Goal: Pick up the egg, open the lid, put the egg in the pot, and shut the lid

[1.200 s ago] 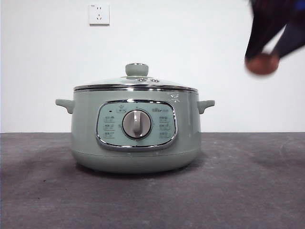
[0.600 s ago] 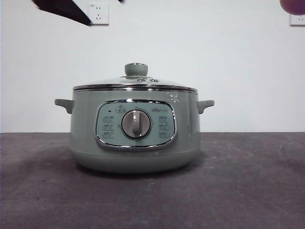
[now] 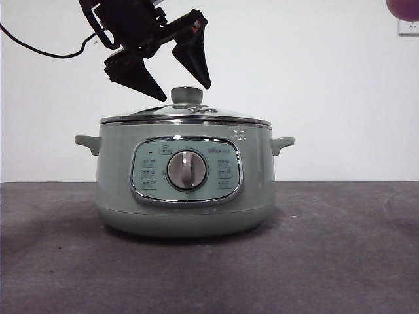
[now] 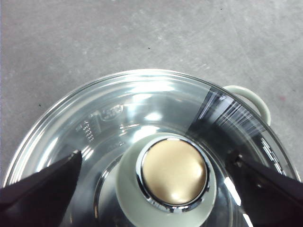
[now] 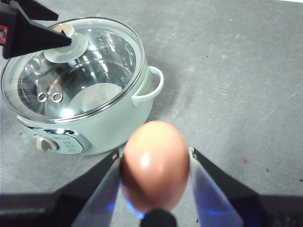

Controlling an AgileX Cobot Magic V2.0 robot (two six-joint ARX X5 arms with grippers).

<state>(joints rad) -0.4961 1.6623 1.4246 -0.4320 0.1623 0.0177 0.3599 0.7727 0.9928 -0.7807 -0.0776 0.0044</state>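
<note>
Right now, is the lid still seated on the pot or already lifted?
Seated. The lid's steel rim rests flat on the pot, no gap. The open left gripper straddles the knob without touching it.

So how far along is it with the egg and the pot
Done: the right gripper holds the egg, raised beside the pot. In hand: the left gripper hovers open over the lid's knob, not gripping. Left: lift the lid, put the egg in, close it.

The left gripper (image 4: 156, 165) hangs spread wide either side of the lid's (image 4: 118, 118) knob (image 4: 173, 175).
</note>
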